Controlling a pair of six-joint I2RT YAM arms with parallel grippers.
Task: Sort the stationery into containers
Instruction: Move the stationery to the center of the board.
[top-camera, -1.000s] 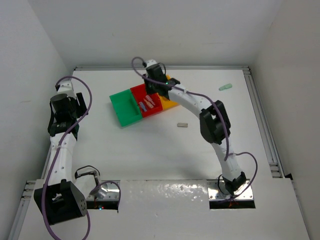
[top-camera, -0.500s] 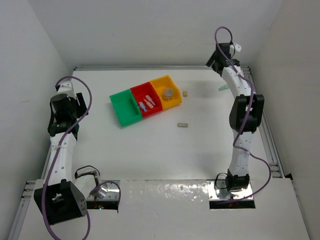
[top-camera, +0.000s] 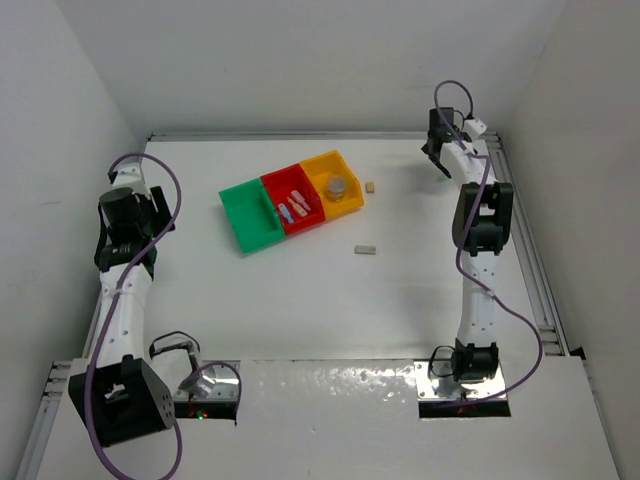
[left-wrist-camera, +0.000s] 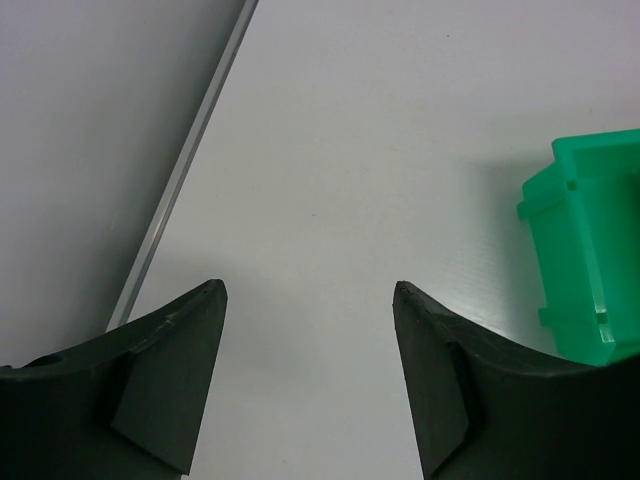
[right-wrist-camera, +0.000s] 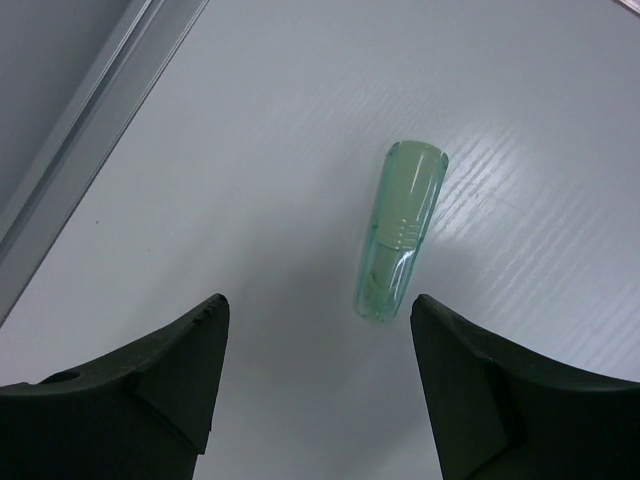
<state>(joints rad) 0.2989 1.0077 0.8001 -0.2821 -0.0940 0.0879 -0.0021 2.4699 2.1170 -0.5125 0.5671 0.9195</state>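
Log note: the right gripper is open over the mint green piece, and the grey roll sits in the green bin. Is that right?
Not quite. The grey roll sits in the orange-yellow bin, not the green bin; the top external view shows this. The rest holds: in the right wrist view the right gripper is open over the mint green piece.

The right gripper (top-camera: 437, 162) has left the orange-yellow bin (top-camera: 322, 164), swung to the table's far right corner and come down over the mint green piece (right-wrist-camera: 400, 230), jaws standing apart around it. The grey roll (top-camera: 337, 186) in that bin and the tan block (top-camera: 370, 186) beside it are uncovered
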